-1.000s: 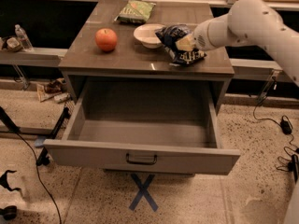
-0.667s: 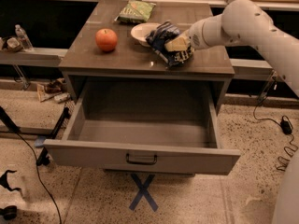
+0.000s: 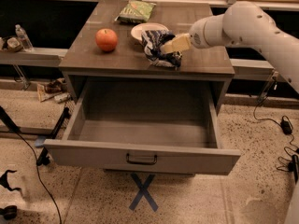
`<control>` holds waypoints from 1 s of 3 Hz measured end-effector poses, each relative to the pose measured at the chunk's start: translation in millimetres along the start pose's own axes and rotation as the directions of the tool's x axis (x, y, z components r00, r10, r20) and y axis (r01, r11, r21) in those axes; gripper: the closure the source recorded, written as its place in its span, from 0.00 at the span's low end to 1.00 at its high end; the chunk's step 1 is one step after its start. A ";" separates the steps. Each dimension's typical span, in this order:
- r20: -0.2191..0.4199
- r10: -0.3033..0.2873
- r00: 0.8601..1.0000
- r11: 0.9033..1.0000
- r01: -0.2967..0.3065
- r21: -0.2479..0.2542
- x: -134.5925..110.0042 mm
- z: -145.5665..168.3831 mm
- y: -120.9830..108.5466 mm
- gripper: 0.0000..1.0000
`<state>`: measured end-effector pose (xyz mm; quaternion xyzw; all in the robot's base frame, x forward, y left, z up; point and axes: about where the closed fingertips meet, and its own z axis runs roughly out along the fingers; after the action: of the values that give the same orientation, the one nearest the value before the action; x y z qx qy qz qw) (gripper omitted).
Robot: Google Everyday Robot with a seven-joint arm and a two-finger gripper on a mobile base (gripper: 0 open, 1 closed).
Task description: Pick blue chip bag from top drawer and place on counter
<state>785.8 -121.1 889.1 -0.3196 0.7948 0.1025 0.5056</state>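
Observation:
The blue chip bag [image 3: 158, 51] is crinkled and dark navy with pale patches. It sits on the counter [image 3: 93, 59] near the middle of its front edge, just in front of a white plate. My gripper [image 3: 169, 46] comes in from the right on a white arm, and its tan fingers [image 3: 176, 43] are open at the right side of the bag. The top drawer [image 3: 140, 155] is pulled fully open below the counter. Nothing shows inside it. Its small dark handle [image 3: 141, 159] is at the front centre.
An orange-red apple [image 3: 106, 39] stands on the counter's left part. A white plate [image 3: 145, 30] lies behind the bag, and a green chip bag [image 3: 136, 11] lies at the back. A water bottle [image 3: 22, 36] stands on a ledge at left. Cables and a blue X [image 3: 143, 192] are on the floor.
My gripper has carried the blue chip bag a little to the left along the counter, toward its middle. The drawer and apple have not moved.

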 end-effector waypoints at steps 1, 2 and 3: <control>0.011 0.001 1.000 0.999 -0.002 0.045 -4.3 -8.4 -7.3 0.00; 0.018 0.015 1.000 0.993 -0.017 0.114 -2.0 -33.4 -23.0 0.00; 0.031 0.039 0.999 0.989 -0.043 0.144 4.2 -71.3 -37.8 0.00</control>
<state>755.1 -186.7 924.9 -0.2642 0.7993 0.0597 0.5364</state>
